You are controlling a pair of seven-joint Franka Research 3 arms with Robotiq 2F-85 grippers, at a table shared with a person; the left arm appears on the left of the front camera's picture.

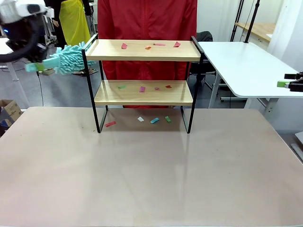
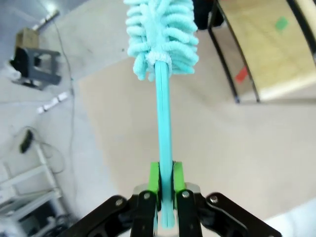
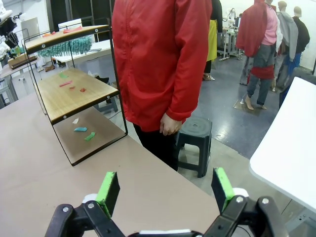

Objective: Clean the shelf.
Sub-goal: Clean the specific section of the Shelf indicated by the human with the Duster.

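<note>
– Left gripper (image 2: 166, 174) clamped tight on the teal duster (image 2: 164, 113), handle pinched between its green pads. And the right?
– Right gripper (image 3: 165, 190): jaws wide, nothing held. On the table (image 1: 142, 179), toward its far edge, stands the shelf (image 1: 109, 50). Coloured scraps (image 1: 142, 89) lie on its 2 boards and underneath. The duster's head sits just beside the top board's left end. Person in red (image 1: 147, 19) stands behind.

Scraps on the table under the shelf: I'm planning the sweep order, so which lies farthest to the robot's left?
The red scrap, beside the shelf's near left leg; the white scrap, blue scrap and green scrap lie clustered farther right.
</note>
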